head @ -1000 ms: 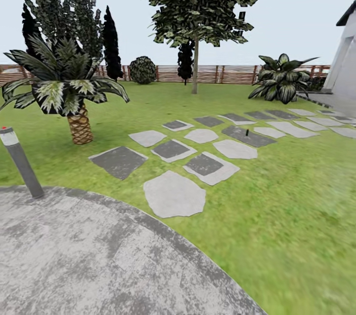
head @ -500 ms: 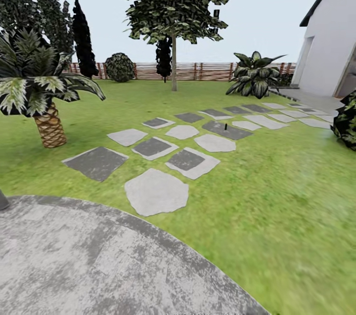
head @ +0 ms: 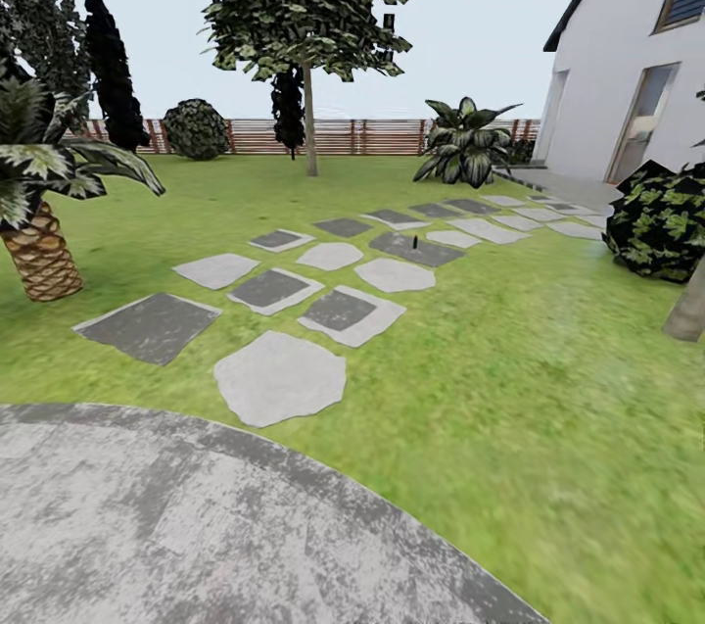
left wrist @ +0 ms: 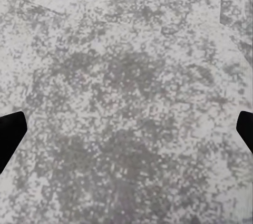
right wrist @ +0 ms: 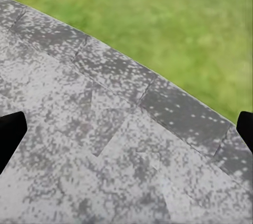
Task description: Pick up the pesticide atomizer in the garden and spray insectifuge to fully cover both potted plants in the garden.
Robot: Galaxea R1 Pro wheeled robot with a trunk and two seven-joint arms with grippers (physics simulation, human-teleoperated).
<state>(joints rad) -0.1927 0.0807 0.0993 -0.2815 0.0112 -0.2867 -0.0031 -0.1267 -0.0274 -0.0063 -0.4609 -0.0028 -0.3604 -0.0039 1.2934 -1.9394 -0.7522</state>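
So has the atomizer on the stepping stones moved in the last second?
No. The pesticide atomizer stands on the same dark stepping stone as before; only the camera turned.

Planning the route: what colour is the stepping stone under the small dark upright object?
Dark grey stone, head view.

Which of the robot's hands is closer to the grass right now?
The right hand: below it the paved patio ends at a curved edge, with lawn just beyond. The left hand hangs over grey paving, no grass in its view.
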